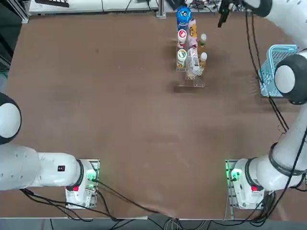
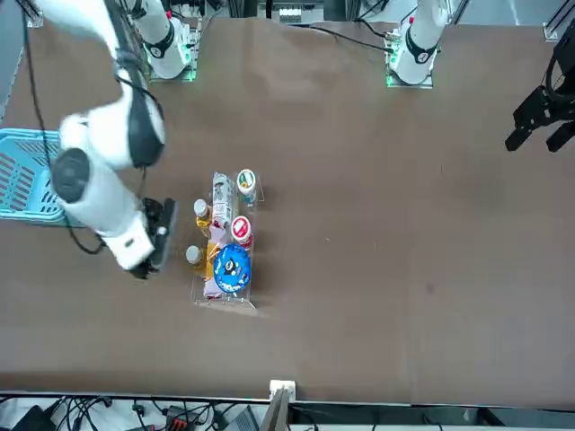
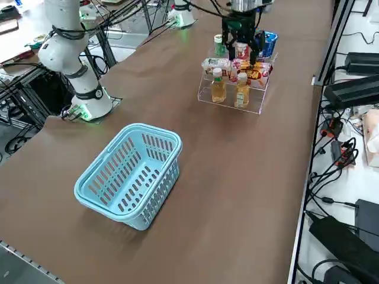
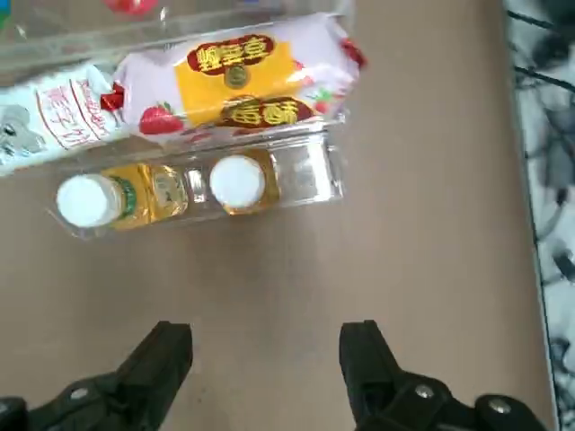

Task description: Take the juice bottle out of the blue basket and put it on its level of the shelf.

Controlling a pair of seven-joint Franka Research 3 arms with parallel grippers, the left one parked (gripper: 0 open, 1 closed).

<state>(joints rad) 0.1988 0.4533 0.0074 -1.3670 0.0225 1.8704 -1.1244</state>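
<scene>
Right tool [image 4: 266,359] released, near the clear acrylic tiered shelf [image 4: 310,171], upper left in the wrist view; two white-capped amber bottles on its lowest tier.

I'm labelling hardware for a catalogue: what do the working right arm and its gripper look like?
The right arm is white with rounded segments, dark grey joint bands and black cables along it. The right gripper is black, with two blocky fingers and small silvery screws.

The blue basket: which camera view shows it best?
The right side view: the light blue lattice basket stands whole and unobstructed, its empty inside visible. The top view has it partly behind the right arm; the front view cuts it off at the picture's edge; the right wrist view misses it.
</scene>
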